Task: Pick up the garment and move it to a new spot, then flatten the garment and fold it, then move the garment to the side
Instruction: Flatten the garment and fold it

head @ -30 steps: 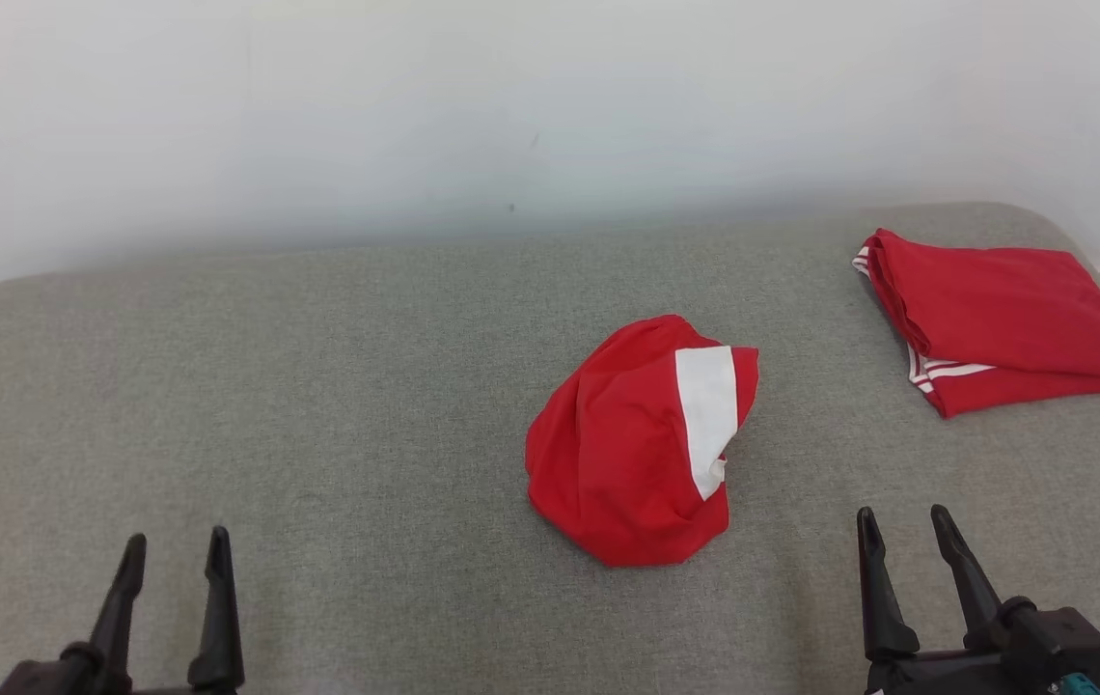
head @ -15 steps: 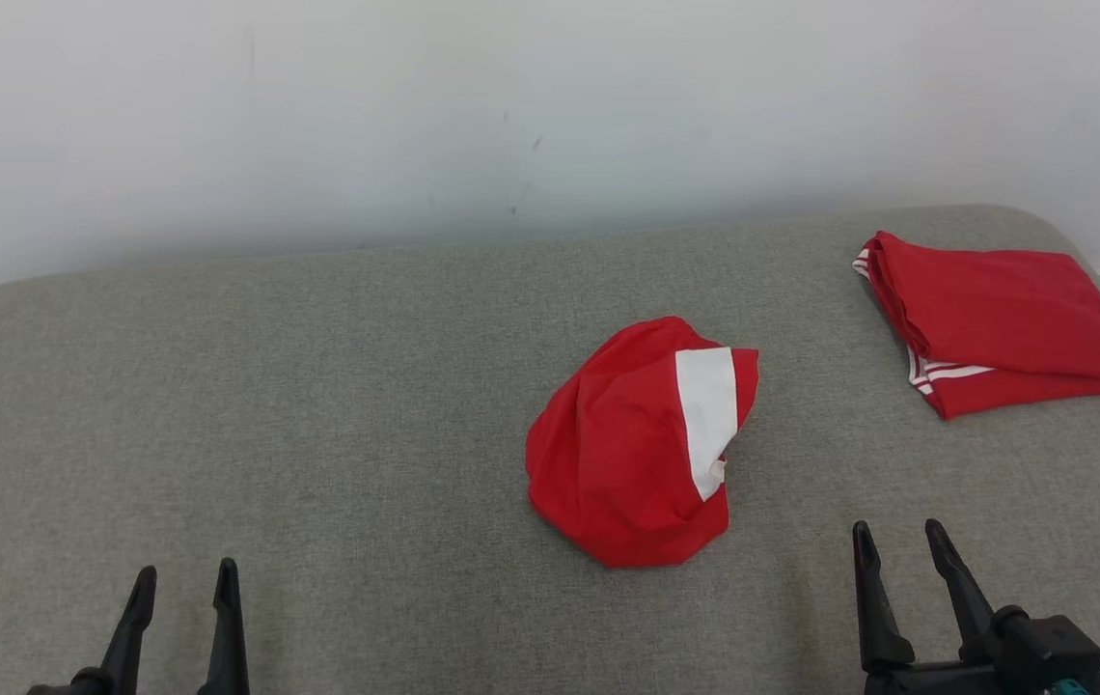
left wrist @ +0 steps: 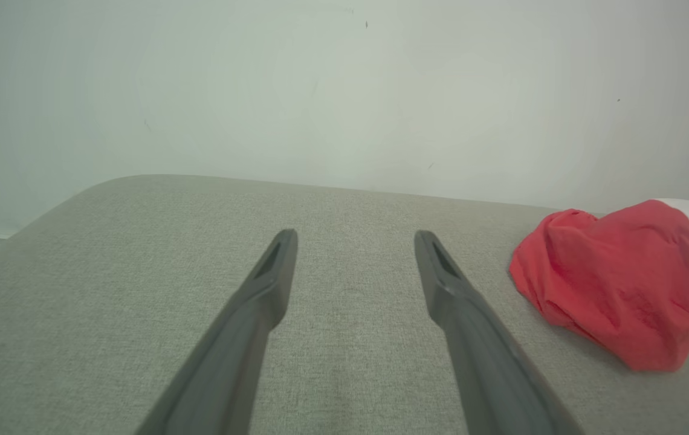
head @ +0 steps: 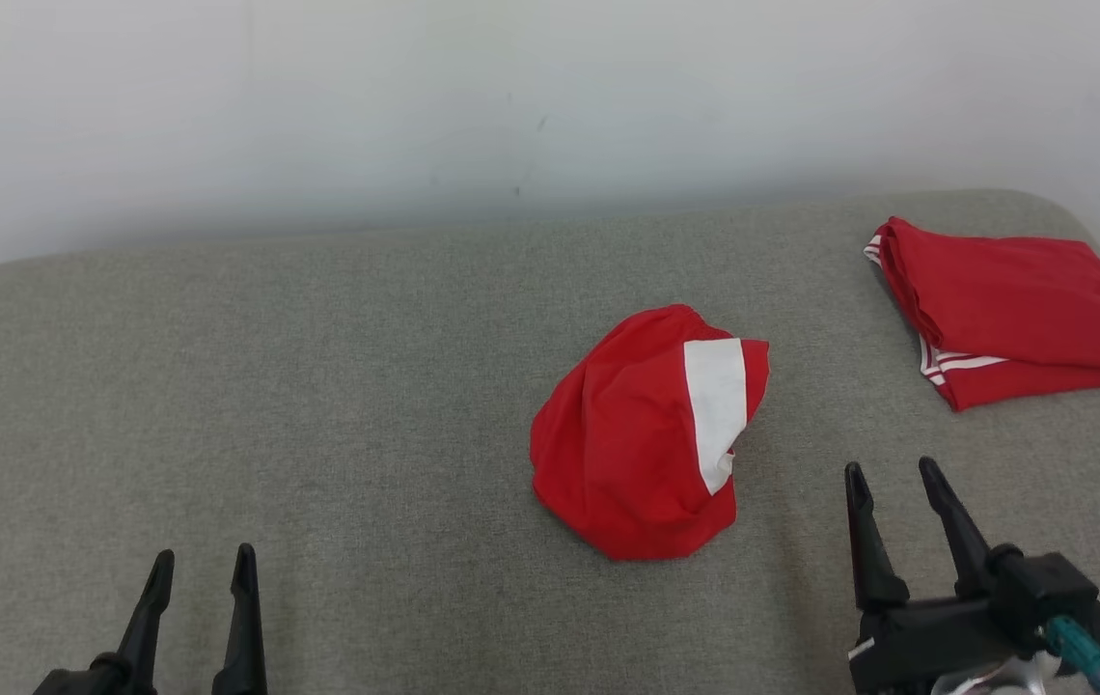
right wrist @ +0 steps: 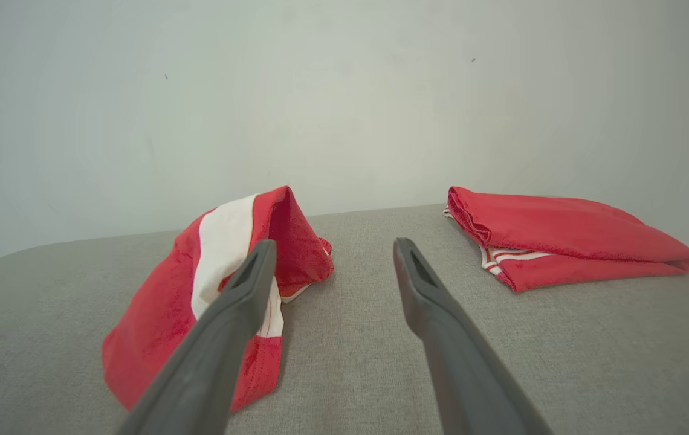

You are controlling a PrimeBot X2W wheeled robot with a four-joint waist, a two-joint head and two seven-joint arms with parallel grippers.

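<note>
I see the garment (head: 642,434) mid-surface: a crumpled red mound with one white panel, matte cloth. It sits on grey coarse-weave padding (head: 318,405) with rounded corners. A second red piece (head: 1013,309) lies folded flat far right, with white-striped trim. Left gripper (head: 204,553) and right gripper (head: 891,465) are both spread, apart from the cloth. Right wrist view shows the panel rising to a peak. Left wrist view shows the crinkled red flank.

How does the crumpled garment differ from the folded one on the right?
The crumpled garment is a bunched central heap with a broad white panel. The folded garment lies flat and neat by the right edge, with thin white stripes. Both are red, on the grey surface.
</note>
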